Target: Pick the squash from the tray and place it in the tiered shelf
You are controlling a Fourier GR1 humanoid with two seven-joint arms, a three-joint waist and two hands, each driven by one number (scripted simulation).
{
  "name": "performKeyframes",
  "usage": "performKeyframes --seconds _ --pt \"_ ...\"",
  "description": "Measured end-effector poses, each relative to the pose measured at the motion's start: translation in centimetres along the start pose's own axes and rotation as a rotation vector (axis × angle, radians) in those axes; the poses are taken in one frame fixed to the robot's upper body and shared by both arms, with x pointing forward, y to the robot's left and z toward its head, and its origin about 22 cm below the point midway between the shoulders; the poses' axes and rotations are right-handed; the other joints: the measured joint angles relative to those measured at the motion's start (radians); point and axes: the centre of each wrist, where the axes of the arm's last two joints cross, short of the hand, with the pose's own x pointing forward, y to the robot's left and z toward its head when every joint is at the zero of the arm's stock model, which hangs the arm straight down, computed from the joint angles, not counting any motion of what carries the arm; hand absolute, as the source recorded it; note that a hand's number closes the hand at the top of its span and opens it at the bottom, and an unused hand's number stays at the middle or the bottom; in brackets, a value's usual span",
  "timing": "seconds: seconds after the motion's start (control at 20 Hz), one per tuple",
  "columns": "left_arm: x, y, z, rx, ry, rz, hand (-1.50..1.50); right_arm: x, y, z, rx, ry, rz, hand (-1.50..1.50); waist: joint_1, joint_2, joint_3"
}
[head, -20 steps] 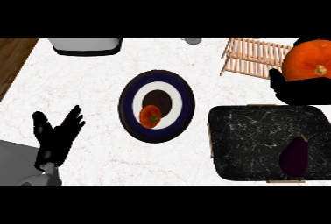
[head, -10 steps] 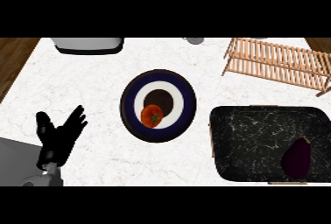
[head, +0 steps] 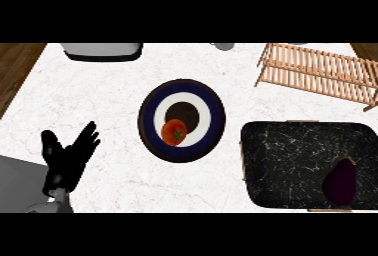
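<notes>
Squash is showing nowhere: tray (head: 295, 145) is holding only an eggplant (head: 339, 181), and none is lying on the shelf (head: 317, 70). By its kind it is likely handling heavy, hard and smooth-skinned, best wrapped round its middle. Left hand (head: 68, 157) is resting spread wide, holding nothing; right hand is out of view.

One plate (head: 153, 107) at centre, holding one tomato (head: 174, 132). One dark tray (head: 284, 160) at lower right, with one eggplant (head: 339, 181). One wooden shelf (head: 317, 70) at upper right. One hand (head: 68, 157) at lower left.
</notes>
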Motion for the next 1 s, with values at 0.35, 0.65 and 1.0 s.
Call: performKeyframes --seconds 0.35,0.65,1.0 --pt "0.5 -0.6 -0.5 -0.008 0.002 -0.002 0.0 -1.7 1.9 -3.4 0.05 -0.022 0.061 1.5 0.007 0.003 0.0" --pt "0.3 -0.1 -0.3 -0.014 -0.003 -0.002 0.0 -2.7 4.2 -5.3 0.04 -0.012 0.08 1.5 0.009 0.003 0.0" --pt "1.1 -0.1 -1.1 -0.01 -0.006 -0.01 0.0 -4.7 5.2 -6.8 0.017 -0.027 0.094 1.5 0.012 0.006 0.0"
